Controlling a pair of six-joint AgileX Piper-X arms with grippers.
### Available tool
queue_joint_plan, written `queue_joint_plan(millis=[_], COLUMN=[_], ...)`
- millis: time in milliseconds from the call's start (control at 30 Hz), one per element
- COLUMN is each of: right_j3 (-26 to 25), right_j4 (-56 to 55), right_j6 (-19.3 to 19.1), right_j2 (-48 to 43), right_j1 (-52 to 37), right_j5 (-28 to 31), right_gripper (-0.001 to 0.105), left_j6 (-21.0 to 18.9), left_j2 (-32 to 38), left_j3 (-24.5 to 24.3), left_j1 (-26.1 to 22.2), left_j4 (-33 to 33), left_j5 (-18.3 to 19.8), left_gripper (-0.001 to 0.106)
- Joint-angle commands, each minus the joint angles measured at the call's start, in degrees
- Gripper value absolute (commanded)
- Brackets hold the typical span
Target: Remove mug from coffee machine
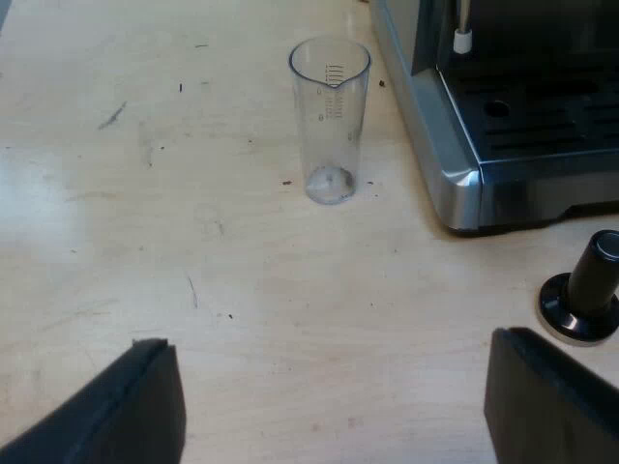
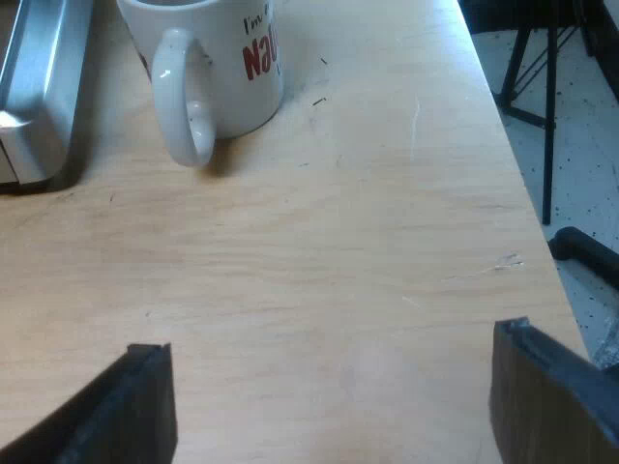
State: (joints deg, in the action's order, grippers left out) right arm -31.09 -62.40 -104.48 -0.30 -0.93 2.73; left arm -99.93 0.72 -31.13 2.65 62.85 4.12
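A white mug (image 2: 208, 72) with red lettering stands upright on the wooden table, its handle turned toward my right gripper (image 2: 334, 401). That gripper hovers open some way short of the mug, nothing between its fingers. The espresso machine's metal corner (image 2: 39, 97) is close beside the mug. My left gripper (image 1: 334, 406) is open over bare table, with a clear measuring glass (image 1: 330, 121) standing ahead of it beside the machine's drip tray (image 1: 532, 126). No mug sits on the tray.
A tamper with a black knob (image 1: 585, 300) stands on the table near the machine's base. The table edge (image 2: 527, 208) runs close to the right gripper, with black stand legs (image 2: 546, 106) on the speckled floor beyond it.
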Motion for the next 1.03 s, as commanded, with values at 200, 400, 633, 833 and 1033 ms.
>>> queue_joint_plan(millis=[200,400,633,833,1033], right_j3=[-0.4,-0.4,-0.4,-0.4,-0.4], right_j4=[0.6,0.6,0.6,0.6,0.6], right_j6=[-0.7,-0.7,-0.7,-0.7,-0.7], right_j2=[-2.7,-2.7,-2.7,-2.7,-2.7], right_j1=[-0.1,-0.1,-0.1,-0.1,-0.1], right_j5=[-0.2,-0.2,-0.2,-0.2,-0.2], right_gripper=[0.069,0.069,0.069,0.069,0.069], left_j6=[-0.1,-0.1,-0.1,-0.1,-0.1], left_j2=[2.3,2.3,2.3,2.3,2.3], left_j3=[2.1,2.2,2.6,2.6,2.6], left_j1=[-0.2,-0.2,-0.2,-0.2,-0.2], left_j4=[-5.4,-5.6,-6.3,-6.3,-6.3], left_j5=[0.0,0.0,0.0,0.0,0.0], left_gripper=[0.066,0.066,0.066,0.066,0.066])
